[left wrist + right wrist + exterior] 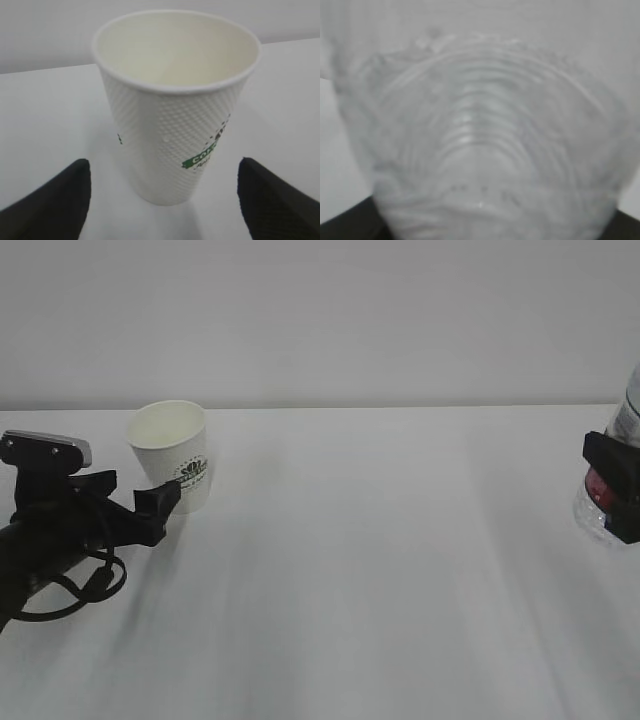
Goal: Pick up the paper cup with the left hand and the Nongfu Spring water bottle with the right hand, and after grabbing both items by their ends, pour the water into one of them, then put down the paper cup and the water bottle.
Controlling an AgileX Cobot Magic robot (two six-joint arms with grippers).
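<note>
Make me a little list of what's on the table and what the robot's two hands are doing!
cup: white tapered paper cup with green logo, upright, looks empty
bottle: clear ribbed plastic water bottle with red label, at the right edge
left hand: black left gripper, open, one finger on each side of the cup, not touching
right hand: black right gripper, closed around the bottle
surface: plain white table

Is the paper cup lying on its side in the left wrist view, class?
No, the paper cup stands upright on the table, its open mouth facing up between the spread fingers of the left tool.
</note>
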